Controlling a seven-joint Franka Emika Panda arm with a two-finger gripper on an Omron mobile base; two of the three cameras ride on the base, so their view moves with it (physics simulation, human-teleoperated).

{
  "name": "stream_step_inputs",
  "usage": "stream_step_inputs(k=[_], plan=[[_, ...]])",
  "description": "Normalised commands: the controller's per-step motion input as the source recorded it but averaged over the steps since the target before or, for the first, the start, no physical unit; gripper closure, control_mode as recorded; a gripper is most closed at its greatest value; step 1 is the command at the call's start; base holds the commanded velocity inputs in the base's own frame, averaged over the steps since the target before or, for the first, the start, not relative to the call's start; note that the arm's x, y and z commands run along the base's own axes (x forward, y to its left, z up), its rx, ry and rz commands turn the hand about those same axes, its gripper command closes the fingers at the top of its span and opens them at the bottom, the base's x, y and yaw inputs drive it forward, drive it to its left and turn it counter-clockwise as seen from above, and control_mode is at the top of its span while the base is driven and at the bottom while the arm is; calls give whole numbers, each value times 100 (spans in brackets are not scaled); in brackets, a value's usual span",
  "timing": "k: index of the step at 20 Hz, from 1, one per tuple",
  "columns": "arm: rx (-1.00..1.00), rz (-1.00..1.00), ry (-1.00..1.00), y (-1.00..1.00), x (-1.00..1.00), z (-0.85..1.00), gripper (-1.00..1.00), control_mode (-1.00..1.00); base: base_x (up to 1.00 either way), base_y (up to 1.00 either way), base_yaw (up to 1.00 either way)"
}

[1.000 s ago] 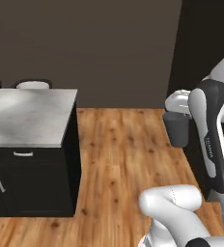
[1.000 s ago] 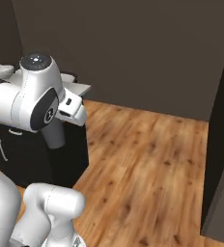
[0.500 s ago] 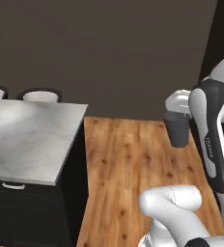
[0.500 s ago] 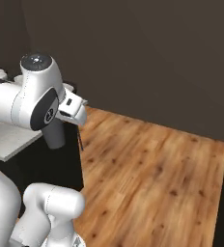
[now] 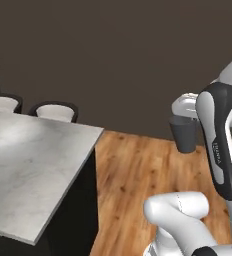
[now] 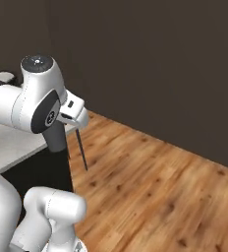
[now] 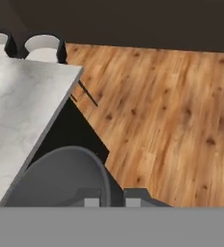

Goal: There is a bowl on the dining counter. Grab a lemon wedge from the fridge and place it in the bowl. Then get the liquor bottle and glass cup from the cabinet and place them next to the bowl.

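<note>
The tool [image 7: 109,202] is clamped tight on the rim of the smoky cup [image 5: 183,132], carried high in the air over the wood floor [image 5: 138,170]. The marble worktop [image 5: 33,170] lies to the left, two stools [image 5: 52,111] at its far side. This looks like the carrying step; next, get over the worktop and find the bowl to set it beside.

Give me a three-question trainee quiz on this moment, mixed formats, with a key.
1. True or false: the gripper is shut on the glass cup.
2. Multiple choice: the cup is (a) standing on the dining counter, (b) carried in the air beside the counter, (c) lying on the wood floor.
3. Fill in: behind the counter's far edge stand two dark ____.

Key: 1 true; 2 b; 3 stools.
</note>
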Motion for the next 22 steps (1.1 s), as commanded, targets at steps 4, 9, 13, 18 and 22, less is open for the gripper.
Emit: stream_step_inputs(k=[4, 9, 13, 18, 22], plan=[[0, 0, 0, 0, 0, 0, 100, 100, 100, -50, 38], [0, 0, 0, 0, 0, 0, 100, 100, 100, -55, 38], [0, 0, 0, 0, 0, 0, 100, 100, 100, -59, 38], [0, 0, 0, 0, 0, 0, 100, 100, 100, -55, 40], [0, 0, 0, 0, 0, 0, 100, 100, 100, -49, 42]])
